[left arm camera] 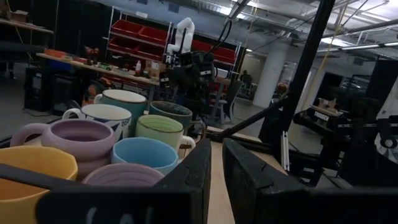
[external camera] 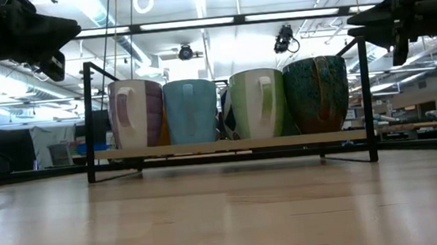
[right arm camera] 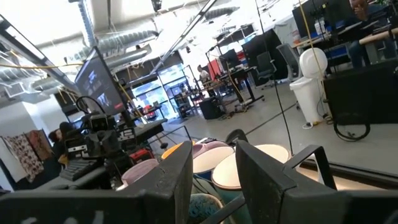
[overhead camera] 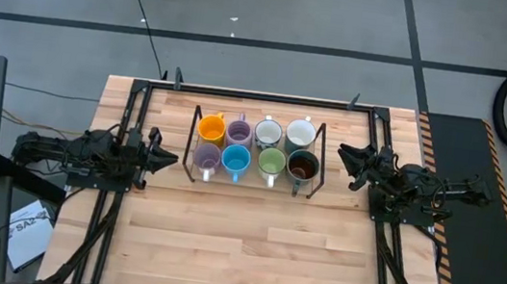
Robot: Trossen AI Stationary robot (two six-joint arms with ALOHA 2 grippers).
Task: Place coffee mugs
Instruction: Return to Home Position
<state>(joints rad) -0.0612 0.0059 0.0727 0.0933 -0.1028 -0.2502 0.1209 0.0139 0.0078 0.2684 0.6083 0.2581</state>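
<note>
You had all eight coffee mugs (overhead camera: pixel 236 161) standing upright in the black wire frame (overhead camera: pixel 323 143) on the table (overhead camera: pixel 250 248), in two rows of four: orange, purple, white patterned and pale white-teal in one, lavender, blue, green and dark in the other. The left gripper (overhead camera: pixel 170 159) hung just left of the frame and the right gripper (overhead camera: pixel 344 161) just right of it. Both had their fingers slightly parted and held nothing.

One camera looks straight down, one level across the table (overhead camera: pixel 241 247); all four views share the mugs (overhead camera: pixel 236 160).
</note>
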